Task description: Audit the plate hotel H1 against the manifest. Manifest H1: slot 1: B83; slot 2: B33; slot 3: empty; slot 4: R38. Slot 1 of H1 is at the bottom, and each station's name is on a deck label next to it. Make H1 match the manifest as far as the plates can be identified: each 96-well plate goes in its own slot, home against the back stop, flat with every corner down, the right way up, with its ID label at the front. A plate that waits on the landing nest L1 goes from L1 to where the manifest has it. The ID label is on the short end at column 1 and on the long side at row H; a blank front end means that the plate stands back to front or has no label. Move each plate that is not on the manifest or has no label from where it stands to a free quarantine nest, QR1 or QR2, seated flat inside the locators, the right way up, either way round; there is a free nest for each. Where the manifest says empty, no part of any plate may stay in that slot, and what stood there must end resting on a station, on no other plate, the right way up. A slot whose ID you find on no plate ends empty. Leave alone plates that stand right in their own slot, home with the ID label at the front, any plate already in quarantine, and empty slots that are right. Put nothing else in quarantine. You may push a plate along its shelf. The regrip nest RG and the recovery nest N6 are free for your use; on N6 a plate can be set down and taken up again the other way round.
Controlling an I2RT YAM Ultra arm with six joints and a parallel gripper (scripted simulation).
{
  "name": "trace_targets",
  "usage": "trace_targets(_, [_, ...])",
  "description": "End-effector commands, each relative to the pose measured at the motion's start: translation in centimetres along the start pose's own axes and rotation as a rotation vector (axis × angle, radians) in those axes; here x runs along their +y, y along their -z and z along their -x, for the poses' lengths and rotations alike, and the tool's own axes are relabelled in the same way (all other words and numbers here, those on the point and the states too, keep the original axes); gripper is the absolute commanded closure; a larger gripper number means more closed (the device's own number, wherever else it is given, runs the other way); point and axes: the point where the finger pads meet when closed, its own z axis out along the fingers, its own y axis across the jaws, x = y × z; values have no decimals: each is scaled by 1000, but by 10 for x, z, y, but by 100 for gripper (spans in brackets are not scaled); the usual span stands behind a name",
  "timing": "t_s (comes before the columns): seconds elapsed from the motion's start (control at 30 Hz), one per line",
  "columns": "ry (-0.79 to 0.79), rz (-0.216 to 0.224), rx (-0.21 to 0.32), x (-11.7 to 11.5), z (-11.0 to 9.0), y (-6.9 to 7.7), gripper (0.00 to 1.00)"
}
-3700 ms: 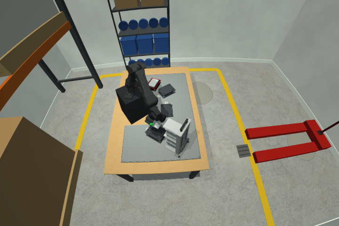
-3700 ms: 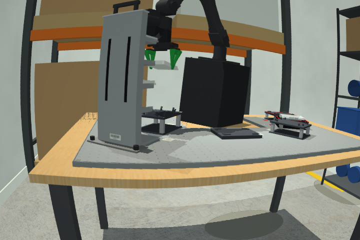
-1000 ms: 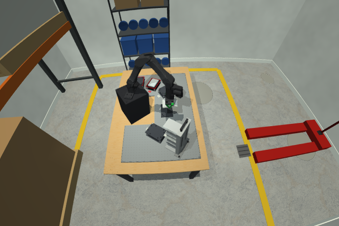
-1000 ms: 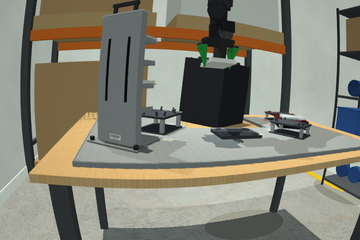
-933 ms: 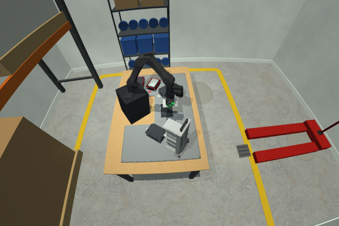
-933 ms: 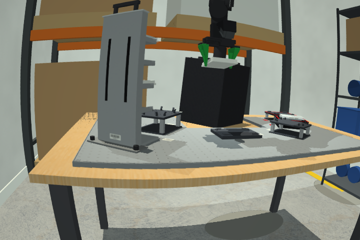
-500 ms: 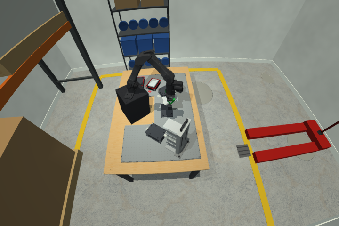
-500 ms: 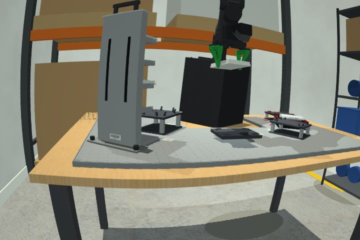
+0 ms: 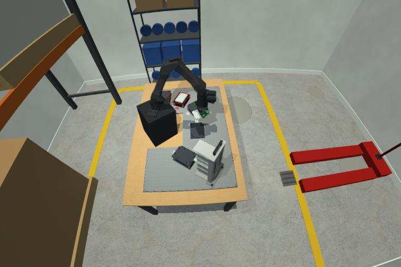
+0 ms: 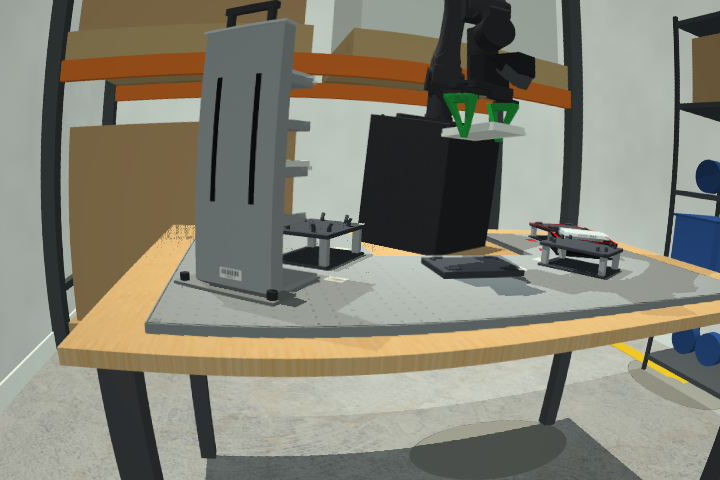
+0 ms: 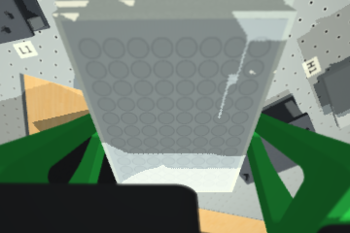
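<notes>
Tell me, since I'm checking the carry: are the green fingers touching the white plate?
Touching. The wrist view shows both green fingers pressed against the long sides of the white plate; the exterior view shows it hanging clear.

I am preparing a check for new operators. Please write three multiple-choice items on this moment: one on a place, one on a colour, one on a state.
1. Where is the plate that the gripper carries?
A. in the hotel
B. in the air above the table
C. flat on the deck

2. What colour are the fingers?
A. green
B. red
C. blue

3. How does the quarantine nest nearer the gripper stand?
A. free
B. tipped over
C. it bears a plate

Key: 1 B, the exterior view shows the plate hanging high over the deck; 2 A, both fingers show green; 3 C, a white plate lies inside its red frame.
</notes>
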Motion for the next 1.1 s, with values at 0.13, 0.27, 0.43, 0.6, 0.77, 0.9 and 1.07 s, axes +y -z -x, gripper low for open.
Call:
trace_targets(0.13, [107, -18, -30, 14, 12, 9, 14])
trace_targets(0.27, [139, -15, -28, 27, 16, 8, 14])
trace_targets(0.43, [133, -20, -42, 41, 29, 13, 14])
trace_targets(0.6, [133, -24, -49, 54, 40, 17, 14])
trace_targets(0.77, [133, -24, -53, 63, 45, 17, 14])
trace_targets(0.9, [132, -14, -38, 77, 49, 10, 14])
trace_targets(1.07, [131, -11, -25, 93, 52, 10, 14])
